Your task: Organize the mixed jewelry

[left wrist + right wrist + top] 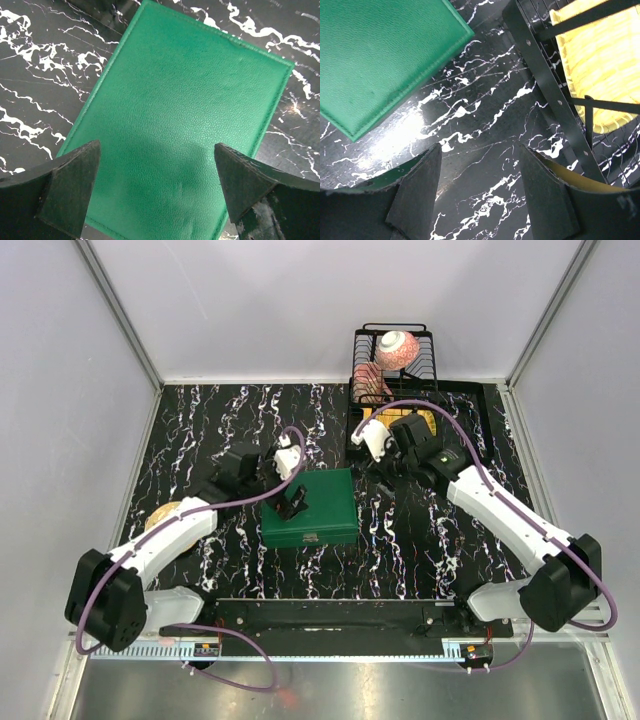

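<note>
Nearest, the left fingers [70,192]: spread to their widest, gripping nothing, poised over the near part of a closed green box [185,100]. Right fingers [415,195]: parted a fair way, likewise empty, over bare black marbled surface [485,130]. A corner of the box ahead to their left, and a black wire dish rack [542,80] close on their right with a yellow ribbed item [605,65] inside.

No sight of the jewelry anywhere: none between either pair of fingers, none on the surface around them. Possibly shut inside the box, possibly on the gold plate [160,512] tucked mostly under the left arm, left of and nearer the front than the left fingers. Cannot tell which.

Risks, by judgement:
- **Pressing on the lid** instead of catching its edge: box skidding over the slick surface, away from the left fingers and toward the right ones.
- **Lifting the lid** with no hold on the base: whole box tipping, small chains and studs spilling out and vanishing against the white veining.
- **Swinging the right fingers outward:** knocking the rack just beside them and rattling the pink bowl [396,348] farther back.
- **Reaching for the plate:** dragging the left arm or its cable across it and scattering its contents.
- **Closing wide fingers on thin pieces:** pinching surface rather than metal, or tangling chains together.
</note>
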Available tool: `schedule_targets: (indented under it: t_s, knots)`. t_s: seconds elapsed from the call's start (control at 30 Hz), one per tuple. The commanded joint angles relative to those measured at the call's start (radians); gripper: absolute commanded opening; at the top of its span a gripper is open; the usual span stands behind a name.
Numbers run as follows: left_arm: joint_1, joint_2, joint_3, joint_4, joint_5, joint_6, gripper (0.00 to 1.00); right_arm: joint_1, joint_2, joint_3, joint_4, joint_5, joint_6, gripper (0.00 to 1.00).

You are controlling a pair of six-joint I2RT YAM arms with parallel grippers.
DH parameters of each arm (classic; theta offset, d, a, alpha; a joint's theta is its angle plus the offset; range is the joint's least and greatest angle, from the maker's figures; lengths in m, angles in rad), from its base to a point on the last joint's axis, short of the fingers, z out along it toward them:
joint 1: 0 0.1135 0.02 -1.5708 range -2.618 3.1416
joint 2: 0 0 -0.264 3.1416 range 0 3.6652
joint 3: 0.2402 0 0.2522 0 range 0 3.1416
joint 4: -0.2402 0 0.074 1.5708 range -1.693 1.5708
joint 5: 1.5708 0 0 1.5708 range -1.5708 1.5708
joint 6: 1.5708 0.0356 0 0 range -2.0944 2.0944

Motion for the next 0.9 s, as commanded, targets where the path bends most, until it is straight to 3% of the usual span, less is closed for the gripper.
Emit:
schedule_targets:
  t_s: [0.0, 0.37, 0.67, 0.87]
  knots:
    - [-0.055, 0.024, -0.024, 0.002, -0.141, 0.08, 0.99, -0.027, -0.044, -0.012, 0.049, 0.02, 0.013, 0.69]
    - [-0.216, 0.139, -0.081, -0.015, -0.365, 0.145, 0.98, -0.064, -0.052, -0.02, 0.052, 0.011, 0.011, 0.69]
    - [-0.211, -0.061, 0.008, -0.031, -0.429, 0.097, 0.99, -0.102, -0.118, -0.02, 0.08, 0.012, 0.069, 0.7]
    - [-0.091, -0.16, 0.116, -0.042, -0.416, 0.05, 0.99, -0.153, -0.136, 0.035, 0.117, 0.073, 0.128, 0.79]
